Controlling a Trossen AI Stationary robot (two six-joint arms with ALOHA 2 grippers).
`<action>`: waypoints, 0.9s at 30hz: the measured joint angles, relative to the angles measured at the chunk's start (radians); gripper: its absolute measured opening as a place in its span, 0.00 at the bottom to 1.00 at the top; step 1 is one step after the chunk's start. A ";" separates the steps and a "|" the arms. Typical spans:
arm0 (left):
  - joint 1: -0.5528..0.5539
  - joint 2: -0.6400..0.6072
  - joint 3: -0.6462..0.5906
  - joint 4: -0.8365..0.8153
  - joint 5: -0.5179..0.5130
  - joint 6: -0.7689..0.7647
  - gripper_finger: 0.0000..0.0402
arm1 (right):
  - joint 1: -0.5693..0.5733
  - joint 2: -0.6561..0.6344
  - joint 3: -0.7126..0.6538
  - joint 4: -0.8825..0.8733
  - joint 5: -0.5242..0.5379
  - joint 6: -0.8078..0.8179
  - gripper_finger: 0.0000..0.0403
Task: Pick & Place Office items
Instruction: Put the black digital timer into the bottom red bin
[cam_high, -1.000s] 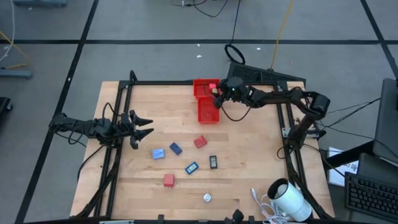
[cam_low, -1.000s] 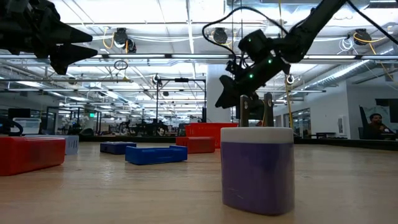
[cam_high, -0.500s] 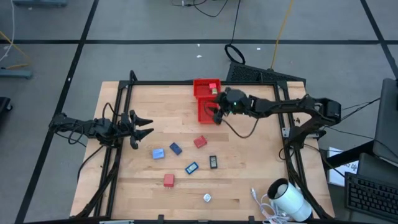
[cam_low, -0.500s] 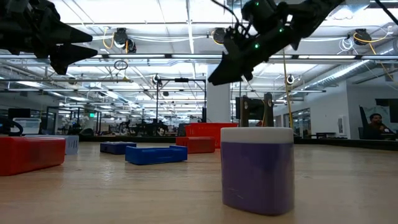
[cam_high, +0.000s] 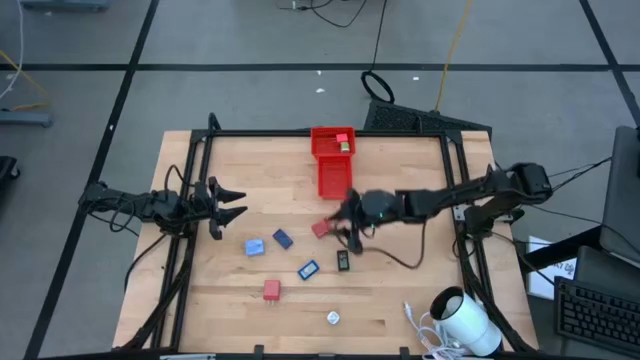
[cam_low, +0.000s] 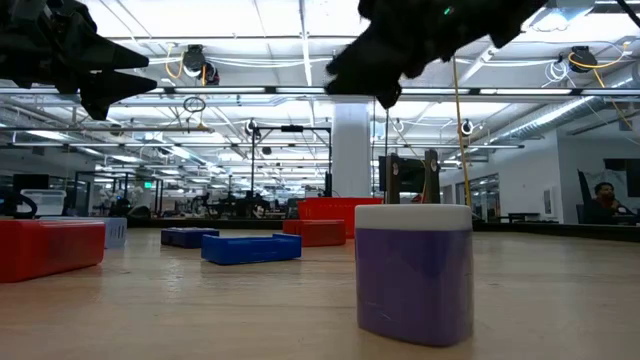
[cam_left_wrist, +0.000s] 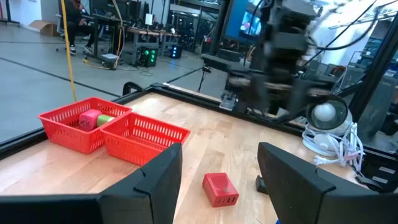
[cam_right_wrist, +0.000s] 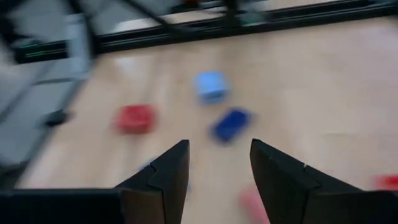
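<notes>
- Right gripper (cam_high: 345, 222): fingers spread apart, holding nothing, above the red piece (cam_high: 321, 229) (black piece (cam_high: 343, 260) just beside).
- Left gripper (cam_high: 232, 203): fingers parted, at the table's left edge.
- Remaining pieces: blue (cam_high: 283, 239), light-blue (cam_high: 254, 246), red (cam_high: 271, 290), whitish (cam_high: 333, 318), on bare wood.
- Red tray (cam_high: 334, 183): at the far edge.

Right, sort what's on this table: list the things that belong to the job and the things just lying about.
Job:
red piece
black piece
dark-blue piece
light-blue piece
blue piece
second red piece
whitish piece
red tray, with pieces inside

Lying about:
white cylinder
its cable
</notes>
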 joint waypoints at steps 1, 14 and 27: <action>0.000 0.000 0.000 0.000 0.000 0.000 0.53 | 0.028 0.000 0.000 0.000 -0.021 0.008 0.39; 0.000 0.000 0.000 0.000 0.000 0.000 0.53 | 0.288 -0.044 -0.006 -0.005 -0.158 -0.074 0.39; 0.000 0.000 0.000 0.000 0.000 0.000 0.53 | 0.270 -0.319 -0.355 0.314 -0.068 -0.076 0.38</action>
